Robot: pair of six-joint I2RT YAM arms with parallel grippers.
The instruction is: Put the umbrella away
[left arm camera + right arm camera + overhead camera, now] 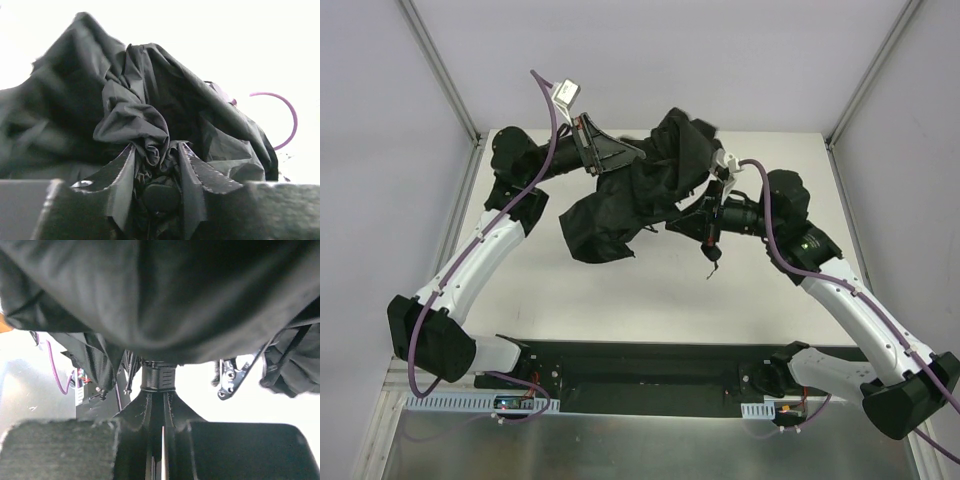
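The black umbrella (620, 200) hangs crumpled above the middle of the table, held between both arms. My left gripper (632, 158) comes in from the upper left, and in the left wrist view its jaws (156, 150) pinch a bunched fold of the canopy fabric (130, 115). My right gripper (692, 222) reaches in from the right. In the right wrist view it (161, 396) is shut on the thin shaft just below a black collar (159, 377), with the canopy (165, 295) draped overhead. Metal parts of my left arm show at the right. A thin cord (712, 262) hangs under the right gripper.
The white table (650, 300) lies beneath the umbrella. A black base plate (650, 365) runs along the near edge between the arm bases. Aluminium frame posts (440, 70) stand at the back corners. A purple cable (287, 117) loops behind the fabric.
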